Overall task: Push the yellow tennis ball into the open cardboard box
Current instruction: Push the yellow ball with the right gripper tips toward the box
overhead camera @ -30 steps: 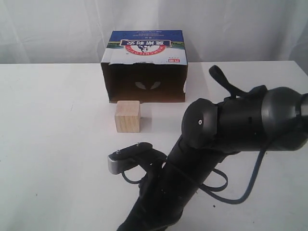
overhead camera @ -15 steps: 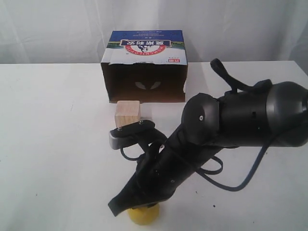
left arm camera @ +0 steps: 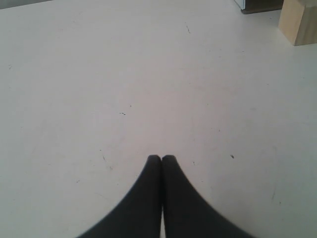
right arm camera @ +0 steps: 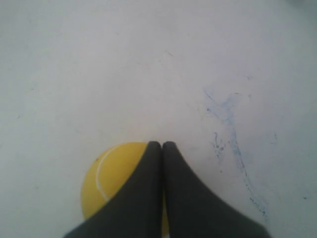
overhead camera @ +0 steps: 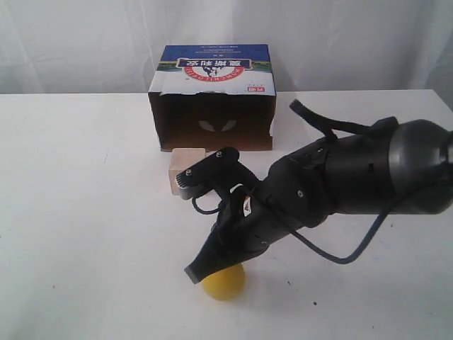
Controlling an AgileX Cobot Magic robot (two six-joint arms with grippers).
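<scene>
1. The right pincer (right arm camera: 162,145) is closed, its 2 fingers pressed together with nothing between them. I read that as deliberate: shut, it makes 1 blunt pusher instead of 2 prongs the ball could slip between.
2. Its tip (overhead camera: 194,273) sits over the upper side of the yellow tennis ball (overhead camera: 225,282). The wrist view shows the ball (right arm camera: 111,173) partly under the fingers and off to 1 side of them. I cannot tell whether they touch or hover just above.
3. The ball lies near the near edge of the tabletop (overhead camera: 71,212), about midway along it. The arm reaches down to it from the right edge.
4. The wooden cube (overhead camera: 185,157) stands between the ball and the box, just in front of the opening. I judge it the main hazard, since a straight push could drive the ball into it.
5. The open cardboard box (overhead camera: 212,92) lies on its side by the far edge, its dark mouth facing the near edge and its blue panel on top. It is well apart from the ball, so most of the push remains.
6. The left pincer (left arm camera: 162,157) is also closed and empty, over bare table, with the cube (left arm camera: 299,20) well ahead of it.
</scene>
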